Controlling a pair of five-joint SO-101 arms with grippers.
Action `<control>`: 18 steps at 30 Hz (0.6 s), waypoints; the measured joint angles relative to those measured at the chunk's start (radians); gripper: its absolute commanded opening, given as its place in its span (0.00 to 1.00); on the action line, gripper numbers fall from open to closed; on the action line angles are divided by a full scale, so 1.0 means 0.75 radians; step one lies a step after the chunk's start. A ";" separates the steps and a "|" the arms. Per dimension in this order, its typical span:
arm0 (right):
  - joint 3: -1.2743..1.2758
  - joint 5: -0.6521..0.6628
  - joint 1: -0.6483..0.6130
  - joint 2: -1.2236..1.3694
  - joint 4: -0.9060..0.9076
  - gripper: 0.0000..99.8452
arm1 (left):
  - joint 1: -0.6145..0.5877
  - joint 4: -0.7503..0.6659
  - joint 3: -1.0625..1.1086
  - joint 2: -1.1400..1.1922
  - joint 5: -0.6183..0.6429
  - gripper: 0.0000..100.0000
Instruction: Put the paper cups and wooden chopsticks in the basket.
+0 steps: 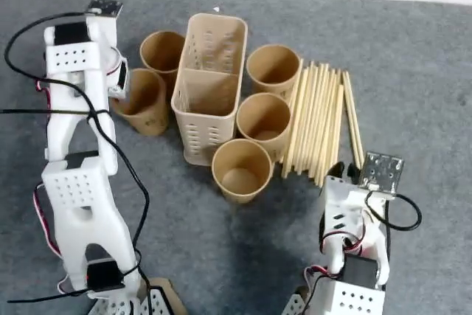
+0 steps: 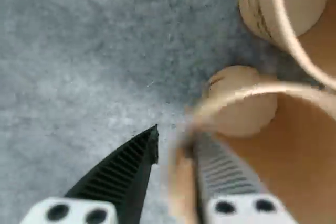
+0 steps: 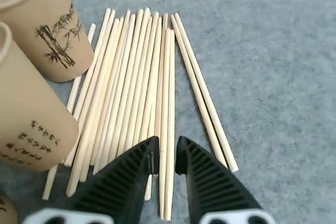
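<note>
Right gripper (image 3: 167, 153) hangs over near ends of wooden chopsticks (image 3: 142, 77).

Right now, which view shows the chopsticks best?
The right wrist view: the chopsticks lie close, each stick distinct, with the right gripper just over their ends. The high view has the whole pile, small, beside the cups. The left wrist view faces cups.

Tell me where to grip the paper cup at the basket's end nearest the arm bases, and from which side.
Pinch the front cup by its rim from above, one finger inside, one outside. It stands upright with its mouth open, and the wall facing the arm bases is free, while the basket and another cup crowd its far side.
</note>
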 measured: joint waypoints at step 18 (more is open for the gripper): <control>0.000 0.000 -0.039 -0.002 0.000 0.08 | 0.027 0.094 -0.235 -0.229 0.002 0.00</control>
